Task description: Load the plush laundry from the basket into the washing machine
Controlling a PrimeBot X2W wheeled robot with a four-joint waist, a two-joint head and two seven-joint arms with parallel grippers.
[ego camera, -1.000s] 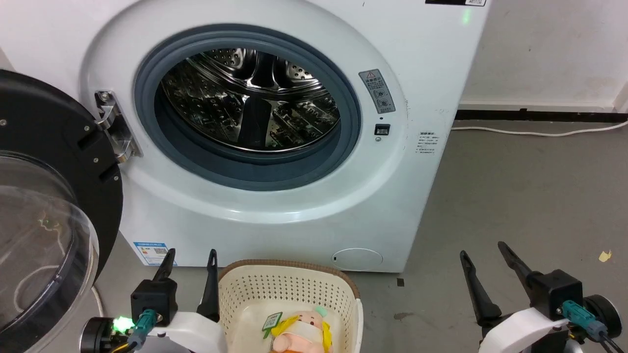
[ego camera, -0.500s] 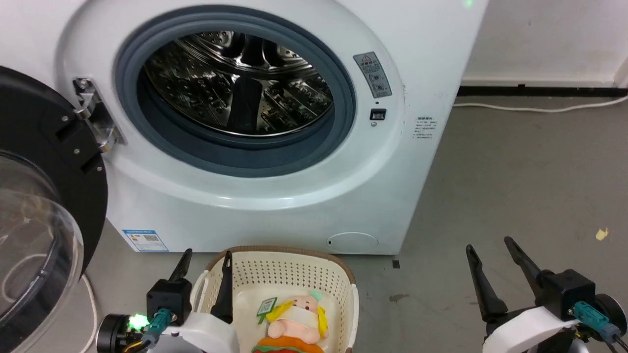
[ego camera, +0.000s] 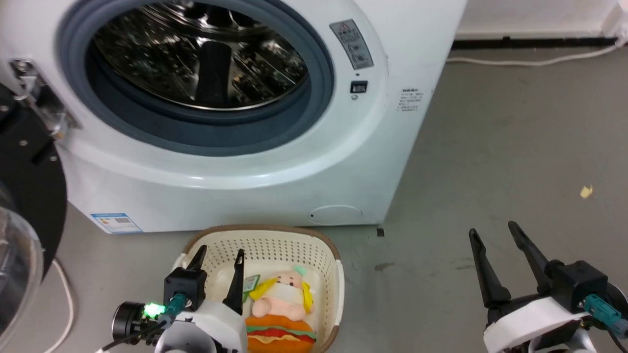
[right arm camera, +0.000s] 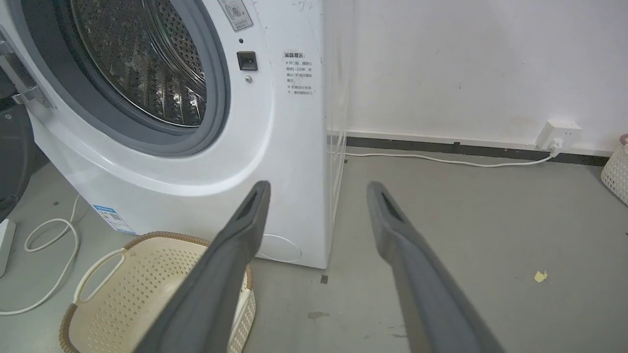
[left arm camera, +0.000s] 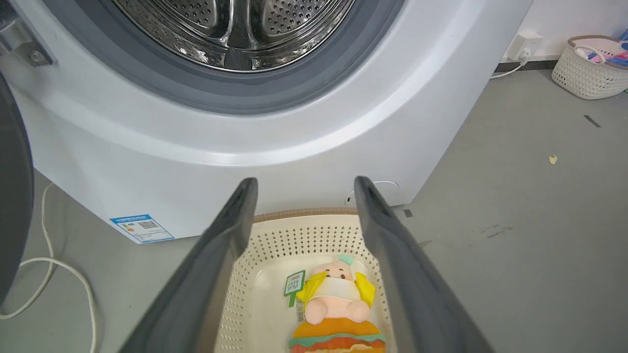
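My left claw hangs over the left side of a cream basket, its two dark fingers spread apart and holding nothing. The basket stands on the grey floor, just in front of the bottom front edge of a white washing machine.

The stuffed doll lies on the bottom of the basket, toward its right side and near edge. It lies lengthwise: pink face and yellow hair point toward the washing machine, and the orange hamburger body points back toward me. A green tag sticks out beside its head, on the side of my left claw.

Seen from the left wrist, the doll sits low between the two fingers, a little closer to the right one. The claw is above it and not touching it.

My right claw is also spread and empty. It hangs over bare floor, well apart from the basket on its right side. The left arm is clearly the nearer one.

The washing machine's door is swung open at the left, and the steel drum looks empty.

I judge that the next move is down and slightly right for the left claw. The fingers would then close across the doll's narrow width, not along its length.
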